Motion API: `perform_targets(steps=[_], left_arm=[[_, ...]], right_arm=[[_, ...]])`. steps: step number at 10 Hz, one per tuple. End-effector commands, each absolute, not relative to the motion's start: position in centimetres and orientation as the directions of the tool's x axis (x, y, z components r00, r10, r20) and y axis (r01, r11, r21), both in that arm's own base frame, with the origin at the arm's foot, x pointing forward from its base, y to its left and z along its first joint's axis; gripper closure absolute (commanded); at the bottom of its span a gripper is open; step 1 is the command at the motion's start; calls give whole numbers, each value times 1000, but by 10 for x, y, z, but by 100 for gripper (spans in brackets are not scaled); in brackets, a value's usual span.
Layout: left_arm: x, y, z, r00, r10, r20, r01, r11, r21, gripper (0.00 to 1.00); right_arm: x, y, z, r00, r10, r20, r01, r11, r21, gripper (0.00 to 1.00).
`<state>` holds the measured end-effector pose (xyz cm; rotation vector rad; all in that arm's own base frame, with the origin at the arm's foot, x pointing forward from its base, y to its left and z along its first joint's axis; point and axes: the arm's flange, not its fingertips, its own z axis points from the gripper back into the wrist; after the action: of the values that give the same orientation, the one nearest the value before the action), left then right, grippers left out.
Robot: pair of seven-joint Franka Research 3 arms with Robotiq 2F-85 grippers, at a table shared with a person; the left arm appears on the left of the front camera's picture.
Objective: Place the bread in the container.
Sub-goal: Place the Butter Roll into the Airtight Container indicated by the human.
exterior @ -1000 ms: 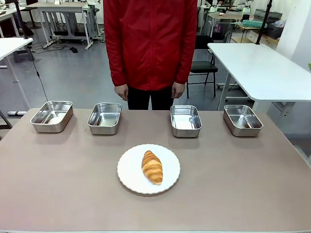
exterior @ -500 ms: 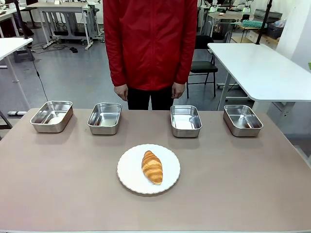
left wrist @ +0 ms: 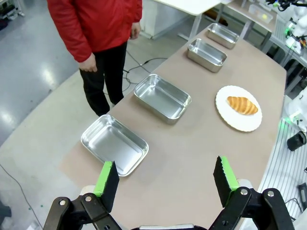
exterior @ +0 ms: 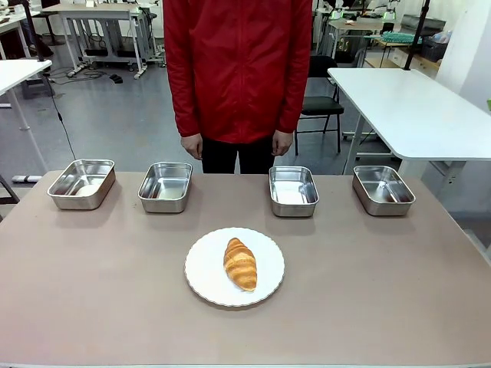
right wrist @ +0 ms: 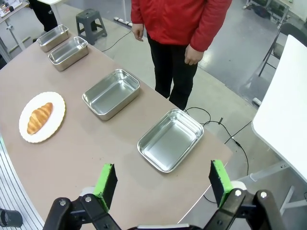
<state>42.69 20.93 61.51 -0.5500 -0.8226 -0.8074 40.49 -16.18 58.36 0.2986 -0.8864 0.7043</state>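
Nothing has moved since a second ago: the croissant (exterior: 240, 264) lies untouched on the white plate (exterior: 201, 261), so we judge the task not yet begun. Our left gripper (left wrist: 166, 178) and right gripper (right wrist: 163, 181) both hang wide apart and empty. The croissant is well ahead and right of the left gripper, and ahead and left of the right one. Its long axis runs from us toward the person (exterior: 238, 69), with the near tip skewed slightly right. Four steel trays (exterior: 166, 186) stand beyond; we cannot tell which is meant.
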Motion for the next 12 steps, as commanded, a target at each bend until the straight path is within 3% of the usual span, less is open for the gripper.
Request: perform_targets(steps=[1,12], left_arm=[[426,209,616,409,-416,812,811,574,-114,0],[426,209,616,409,-416,812,811,574,-114,0]], right_arm=[[405,-161,585,423,436,794,-673,738,-46,0],[405,-161,585,423,436,794,-673,738,-46,0]])
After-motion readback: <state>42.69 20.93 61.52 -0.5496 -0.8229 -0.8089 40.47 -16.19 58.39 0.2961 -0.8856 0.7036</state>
